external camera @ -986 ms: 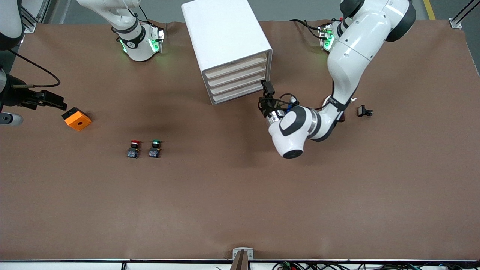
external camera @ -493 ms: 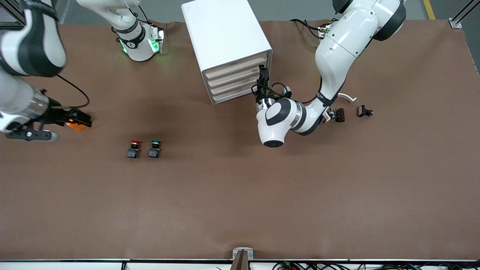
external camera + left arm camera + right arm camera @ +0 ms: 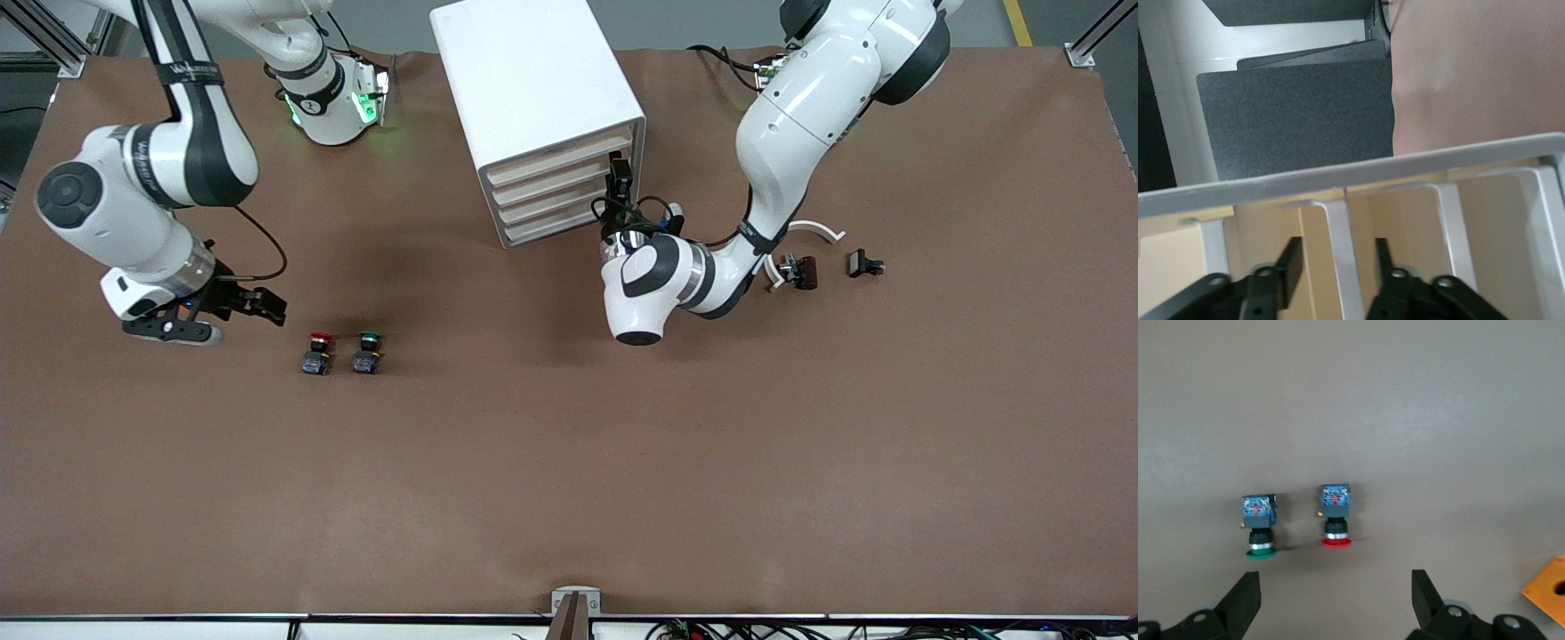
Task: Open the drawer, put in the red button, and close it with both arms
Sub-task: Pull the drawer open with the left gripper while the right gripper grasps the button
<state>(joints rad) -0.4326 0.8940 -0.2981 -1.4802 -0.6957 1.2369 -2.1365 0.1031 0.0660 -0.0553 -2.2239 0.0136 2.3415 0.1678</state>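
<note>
The white cabinet (image 3: 533, 80) stands at the table's back middle with all of its drawers shut. My left gripper (image 3: 618, 173) is at the drawer fronts, at the cabinet's end toward the left arm. In the left wrist view the left gripper (image 3: 1337, 267) is open, its narrowed fingers (image 3: 1291, 263) on either side of one drawer's (image 3: 1338, 227) white front lip, with small gaps. The red button (image 3: 318, 350) stands on the table beside its green-capped twin (image 3: 367, 349). My right gripper (image 3: 262, 307) hangs open and empty well above the table beside the red button (image 3: 1336, 513), toward the right arm's end.
An orange block (image 3: 1548, 590) lies close to the right gripper, hidden under that arm in the front view. Two small black parts (image 3: 798, 269) (image 3: 864, 264) and a white curved piece (image 3: 813, 229) lie toward the left arm's end of the table.
The right arm swung in from the table's end, past the orange block, to just beside the buttons. The left gripper moved in to the drawer fronts and its jaws narrowed around a drawer lip.
</note>
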